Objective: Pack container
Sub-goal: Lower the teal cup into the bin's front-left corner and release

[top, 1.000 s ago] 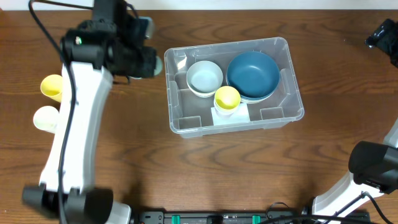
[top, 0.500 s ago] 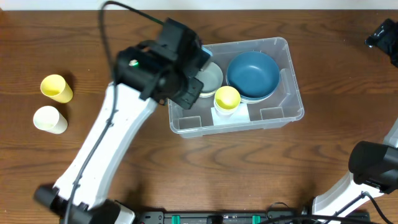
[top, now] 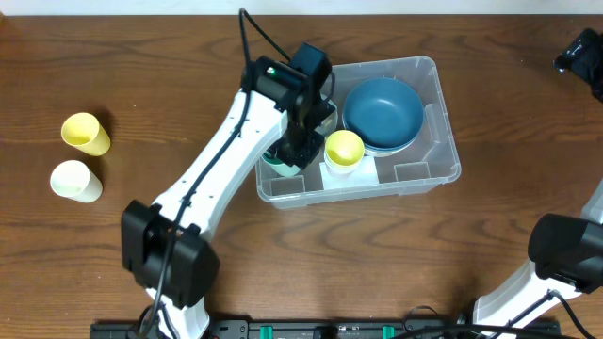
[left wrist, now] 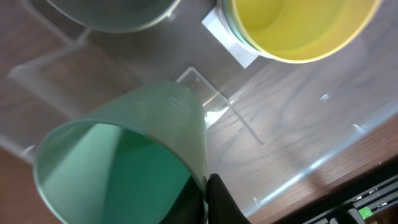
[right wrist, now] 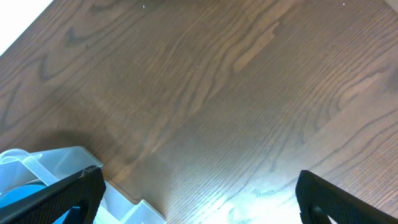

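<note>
Left fingers [left wrist: 219, 202], moved into the container [top: 441, 174], are clamped on a green cup [left wrist: 130, 155]; right fingers [right wrist: 339, 199] are spread apart.

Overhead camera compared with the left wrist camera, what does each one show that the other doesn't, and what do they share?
Only overhead: the blue bowl in the container, plus a loose yellow cup and a cream cup outside it. Only left wrist: the left pincer shut on the green cup at its wall, and that cup's inside. Both: the green cup, the container's clear floor, and the packed yellow cup by the white label.
</note>
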`<state>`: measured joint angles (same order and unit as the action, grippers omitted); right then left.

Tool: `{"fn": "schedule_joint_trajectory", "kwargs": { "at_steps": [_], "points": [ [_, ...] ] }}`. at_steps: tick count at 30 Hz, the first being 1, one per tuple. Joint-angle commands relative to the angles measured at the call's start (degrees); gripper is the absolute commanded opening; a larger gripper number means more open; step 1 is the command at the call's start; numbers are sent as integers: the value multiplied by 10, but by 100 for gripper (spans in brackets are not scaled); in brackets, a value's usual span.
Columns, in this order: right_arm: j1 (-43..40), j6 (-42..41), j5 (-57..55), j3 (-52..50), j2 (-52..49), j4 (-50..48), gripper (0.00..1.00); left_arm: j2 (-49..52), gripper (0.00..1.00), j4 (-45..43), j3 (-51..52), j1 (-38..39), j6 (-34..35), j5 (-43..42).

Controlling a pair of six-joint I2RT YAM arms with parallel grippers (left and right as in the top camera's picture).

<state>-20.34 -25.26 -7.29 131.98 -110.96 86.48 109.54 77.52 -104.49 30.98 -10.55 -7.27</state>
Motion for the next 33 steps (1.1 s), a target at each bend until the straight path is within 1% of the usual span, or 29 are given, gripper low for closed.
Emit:
{"fn": "schedule_joint_trajectory", "kwargs": {
  "at_steps": [1, 6, 21, 29, 30, 32, 33],
  "points": [
    [-2, -9, -2, -1, -5, 1, 99, 18, 6, 2, 2, 2, 3, 5],
    [-2, -9, -2, -1, -5, 1, 99, 32, 6, -10, 12, 4, 15, 4],
    [-2, -9, -2, -1, -5, 1, 99, 33, 6, -76, 115, 6, 28, 4],
    [-2, -9, -2, -1, -5, 1, 99, 33, 7, -82, 125, 6, 27, 4],
    [-2, -9, -2, -1, -5, 1, 99, 33, 14, -83, 125, 6, 28, 4],
    [-2, -9, -2, -1, -5, 1, 99, 33, 43, -87, 125, 6, 28, 4],
    [-2, -9, -2, -1, -5, 1, 99, 33, 52, -90, 125, 6, 28, 4]
  ]
}}
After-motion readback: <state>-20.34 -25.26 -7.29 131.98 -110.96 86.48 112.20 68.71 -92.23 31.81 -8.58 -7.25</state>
